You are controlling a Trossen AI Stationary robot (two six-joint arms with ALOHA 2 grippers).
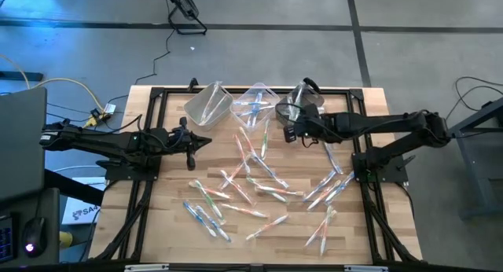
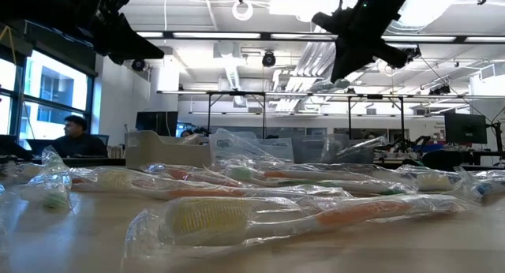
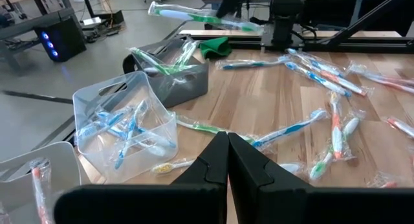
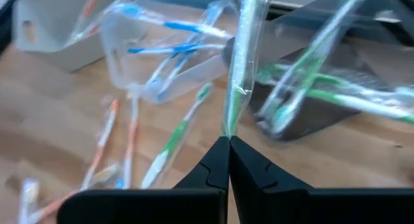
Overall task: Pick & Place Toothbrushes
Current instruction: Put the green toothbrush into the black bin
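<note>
The left gripper [image 1: 206, 141] hovers closed and empty over the counter's [image 1: 169, 225] left side, its fingers pressed together. Wrapped toothbrushes [image 1: 259, 181] lie scattered across the counter's middle and right. The right gripper [image 1: 288, 124] is clamped on a green toothbrush [image 4: 240, 62], near the dark bin [image 1: 305, 95] holding other green ones

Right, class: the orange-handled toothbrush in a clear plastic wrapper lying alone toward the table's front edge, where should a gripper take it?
Take the orange-handled toothbrush at mid-handle, coming straight down from above with the jaws across its narrow width. It lies flat and slanted on the wood, seemingly clear of its neighbours, so both fingers probably have room.
</note>
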